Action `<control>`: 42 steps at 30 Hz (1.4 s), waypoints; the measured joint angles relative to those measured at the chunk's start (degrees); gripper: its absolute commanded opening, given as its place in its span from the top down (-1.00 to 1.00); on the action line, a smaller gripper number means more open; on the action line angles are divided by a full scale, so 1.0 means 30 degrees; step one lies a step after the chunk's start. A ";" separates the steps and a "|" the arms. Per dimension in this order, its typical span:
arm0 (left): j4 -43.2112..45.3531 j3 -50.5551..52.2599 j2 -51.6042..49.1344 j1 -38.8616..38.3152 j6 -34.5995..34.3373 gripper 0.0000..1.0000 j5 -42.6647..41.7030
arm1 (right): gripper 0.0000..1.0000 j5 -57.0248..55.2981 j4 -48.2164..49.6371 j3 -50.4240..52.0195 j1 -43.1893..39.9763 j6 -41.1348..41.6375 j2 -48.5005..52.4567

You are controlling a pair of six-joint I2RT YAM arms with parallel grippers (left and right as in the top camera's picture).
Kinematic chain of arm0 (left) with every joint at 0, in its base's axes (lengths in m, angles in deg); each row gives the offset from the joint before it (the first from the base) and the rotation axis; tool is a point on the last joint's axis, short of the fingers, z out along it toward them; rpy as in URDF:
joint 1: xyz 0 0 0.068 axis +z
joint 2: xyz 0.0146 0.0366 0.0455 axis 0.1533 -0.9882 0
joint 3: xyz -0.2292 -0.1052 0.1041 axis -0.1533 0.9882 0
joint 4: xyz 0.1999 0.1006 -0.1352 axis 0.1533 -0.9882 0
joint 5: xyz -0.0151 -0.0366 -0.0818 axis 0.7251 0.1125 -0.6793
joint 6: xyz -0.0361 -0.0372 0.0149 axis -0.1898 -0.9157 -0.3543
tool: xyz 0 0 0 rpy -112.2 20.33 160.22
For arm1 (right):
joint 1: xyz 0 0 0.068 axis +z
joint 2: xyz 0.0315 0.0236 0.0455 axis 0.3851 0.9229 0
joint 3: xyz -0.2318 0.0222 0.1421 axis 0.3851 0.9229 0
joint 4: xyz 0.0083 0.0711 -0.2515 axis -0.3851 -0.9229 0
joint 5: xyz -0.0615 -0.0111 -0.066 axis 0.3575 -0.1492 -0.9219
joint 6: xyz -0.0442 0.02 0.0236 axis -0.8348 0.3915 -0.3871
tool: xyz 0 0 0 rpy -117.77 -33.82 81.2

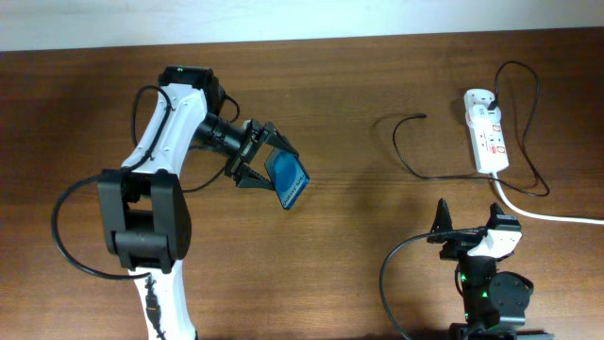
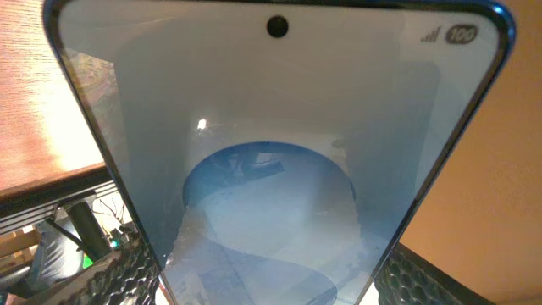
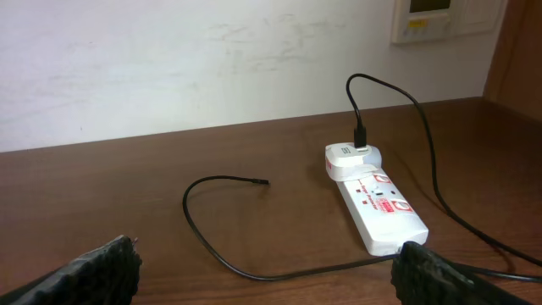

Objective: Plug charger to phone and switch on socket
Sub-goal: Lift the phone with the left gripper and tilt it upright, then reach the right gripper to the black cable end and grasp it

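The smartphone [image 1: 287, 179] is clamped between the two fingers of the left gripper [image 1: 257, 159], over the left half of the wooden table [image 1: 359, 264]. It is held tilted, with its blue screen partly turned upward. In the left wrist view the screen fills almost the whole picture. A front camera hole is seen near its top edge and the black padded fingers [image 2: 127, 273] at its lower corners.

The right gripper [image 3: 267, 250] is held raised at the near right edge of the table, its fingers spread wide apart with nothing between them.

The white power strip [image 3: 383, 210] is laid flat at the far right, with red marks on its top. A white adapter [image 3: 351, 159] is plugged in at its far end. From the adapter the thin black charger cable [image 3: 199, 233] is run in loops over the table. Its connector tip [image 3: 261, 180] is left free on the wood, left of the strip and well apart from the phone. Whether the switches are on cannot be told.
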 measured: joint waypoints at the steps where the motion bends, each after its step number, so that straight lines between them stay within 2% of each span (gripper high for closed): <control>1: 0.0000 0.0000 0.0000 0.0000 0.0007 -0.12 0.0000 | -0.97 0.0000 0.0000 0.0000 0.0000 -0.0007 0.0000; 7: 0.0459 0.0000 0.0000 0.0000 0.0233 -0.13 0.0051 | -0.97 0.0000 0.0000 0.0000 0.0000 -0.0007 0.0000; 12: 0.2965 -0.0022 0.0000 0.0000 0.0364 -0.14 0.0736 | -0.97 0.0000 0.0000 0.0000 0.0000 -0.0015 0.0000; 19: 0.5785 -0.0051 0.0000 0.0000 0.0364 -0.15 0.3672 | -0.97 0.0969 0.0131 0.0000 0.0000 0.0109 0.0000; 22: 0.5909 -0.0051 0.0000 0.0000 0.0364 -0.15 0.4350 | -0.97 0.4983 0.0590 0.0000 0.0000 0.2302 0.0000; 24: 0.5982 -0.0051 0.0000 0.0000 0.0364 -0.15 0.4626 | -0.97 0.8065 0.0663 0.0000 0.0000 0.4903 0.0000; 28: 0.6018 -0.0051 -0.0007 0.0000 0.0357 -0.15 0.4765 | -0.97 0.9479 0.1384 0.0007 0.0000 0.6994 0.0000; 30: 0.6018 -0.0051 -0.0007 0.0000 0.0364 -0.14 0.4765 | -0.97 0.9369 0.0444 -0.0619 0.0000 0.7592 0.0117; 32: 0.6018 -0.0051 0.0000 0.0000 0.0364 -0.15 0.4779 | -0.97 0.8058 -0.3330 -0.3235 0.0000 0.7898 0.1100; 35: 0.6018 -0.0058 0.0000 0.0000 0.0364 -0.15 0.4830 | -0.97 0.6346 -0.6579 -0.7701 0.0000 0.8094 0.4124; 36: 0.6011 -0.0058 0.0000 0.0000 0.0364 -0.15 0.4845 | -0.97 0.5770 -0.7329 -0.9471 0.0000 0.8138 0.5581; 39: 0.6018 -0.0087 -0.0015 0.0000 0.0364 -0.15 0.4903 | -0.97 0.4575 -1.2932 -1.4972 0.0000 0.8182 1.0666; 42: 0.6003 -0.0102 -0.0022 0.0000 0.0364 -0.15 0.4911 | -0.97 0.6098 -1.6160 -2.0735 -0.0015 0.8204 1.6713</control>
